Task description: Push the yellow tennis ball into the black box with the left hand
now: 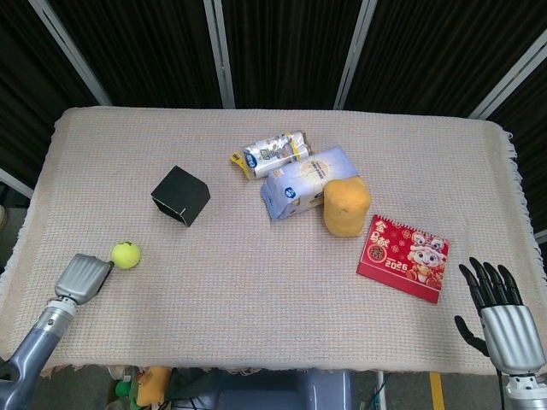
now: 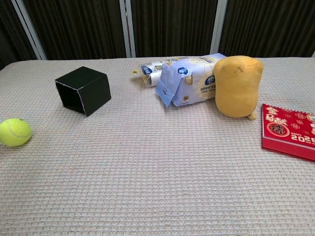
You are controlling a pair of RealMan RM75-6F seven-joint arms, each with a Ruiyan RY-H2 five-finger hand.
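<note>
The yellow tennis ball (image 1: 126, 254) lies on the cloth near the table's left front; the chest view shows the ball (image 2: 15, 132) at its left edge. The black box (image 1: 180, 196) lies on its side behind and to the right of it, and the box (image 2: 82, 90) turns its open face toward the front left. My left hand (image 1: 83, 278) is down on the cloth just left of and nearer than the ball, its tip touching it. Only the hand's grey back shows; its fingers are hidden. My right hand (image 1: 500, 312) sits at the front right corner with its fingers spread, holding nothing.
Behind the table's middle lie a silver snack packet (image 1: 273, 153) and a blue-white bag (image 1: 306, 181), with an orange plush (image 1: 345, 206) against the bag. A red calendar (image 1: 403, 258) lies to the right. The table's front edge runs below my left forearm.
</note>
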